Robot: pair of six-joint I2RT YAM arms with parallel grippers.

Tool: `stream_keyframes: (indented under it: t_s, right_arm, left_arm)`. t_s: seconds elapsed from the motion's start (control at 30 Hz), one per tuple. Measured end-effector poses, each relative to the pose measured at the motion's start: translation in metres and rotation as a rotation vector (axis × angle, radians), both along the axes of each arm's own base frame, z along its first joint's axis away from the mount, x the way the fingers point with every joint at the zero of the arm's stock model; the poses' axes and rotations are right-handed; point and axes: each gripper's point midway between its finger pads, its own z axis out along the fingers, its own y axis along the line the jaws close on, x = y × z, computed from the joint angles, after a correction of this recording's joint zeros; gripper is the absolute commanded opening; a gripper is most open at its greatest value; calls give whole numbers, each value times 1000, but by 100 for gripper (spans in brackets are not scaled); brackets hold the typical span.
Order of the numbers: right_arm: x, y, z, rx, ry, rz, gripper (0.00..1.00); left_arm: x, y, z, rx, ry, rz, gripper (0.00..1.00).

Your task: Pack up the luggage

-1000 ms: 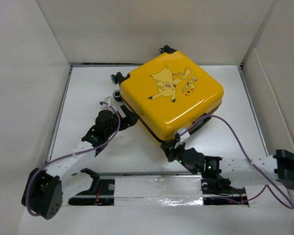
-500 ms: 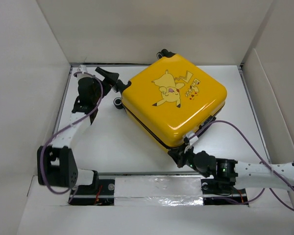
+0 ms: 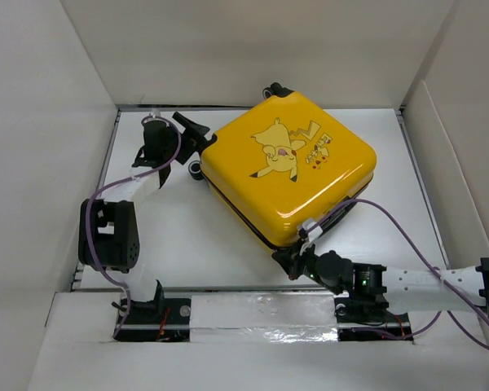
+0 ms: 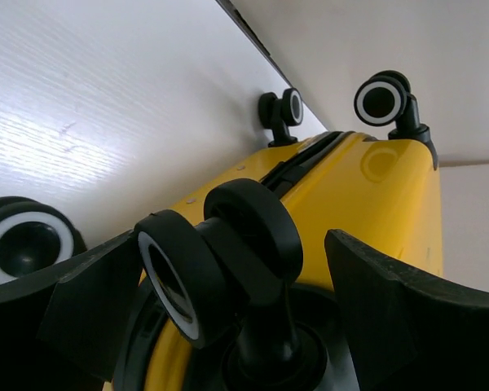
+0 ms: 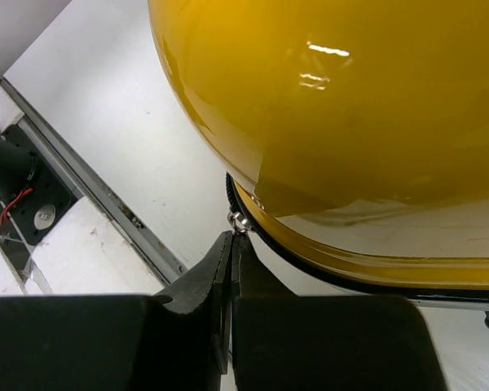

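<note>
Straddling a wheel (image 4: 179, 281) of the luggage (image 3: 289, 195), the left gripper (image 4: 236, 277) has jaws wide apart; the right gripper (image 5: 231, 247) has jaws pressed together at the zipper pull (image 5: 240, 218).

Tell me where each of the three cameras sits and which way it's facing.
Top external: above and behind the robot, looking down at the table; the left hand, right hand and luggage show.
Left wrist: low near the table, facing the luggage's wheeled end; the left hand straddles one wheel.
Right wrist: low, facing the luggage's near corner and zipper; the right hand is pinched shut.
All three share the yellow shell.
</note>
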Motion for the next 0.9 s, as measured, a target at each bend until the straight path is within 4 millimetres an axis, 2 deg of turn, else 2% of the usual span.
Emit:
stream_keyframes:
  t_s: [0.1, 0.3, 0.33, 0.43, 0.5, 0.53, 0.57, 0.77, 0.9]
  right_arm:
    - [-1, 3, 0, 7, 4, 6, 0]
    - [-1, 5, 2, 18, 3, 9, 0]
    - [-1, 5, 2, 19, 3, 9, 0]
    - [0, 6, 3, 21, 3, 8, 0]
    - [0, 7, 4, 25, 3, 6, 0]
    - [0, 7, 5, 26, 3, 4, 0]
    - [0, 7, 5, 27, 2, 2, 0]
    - [2, 5, 8, 37, -1, -6, 0]
    - [1, 4, 8, 33, -1, -6, 0]
  left_arm:
    - [4, -10, -3, -55, 4, -21, 86]
    - [12, -18, -2, -159, 4, -29, 63]
    - [14, -18, -3, -176, 7, -27, 50]
    - [20, -21, -3, -227, 4, -34, 27]
    - [23, -24, -3, -252, 6, -43, 20]
    - [26, -26, -3, -262, 7, -46, 7]
    - [28, -27, -4, -270, 10, -52, 0]
    - [33, -30, -6, -295, 6, -59, 0]
    - [20, -21, -6, -270, -61, -19, 0]
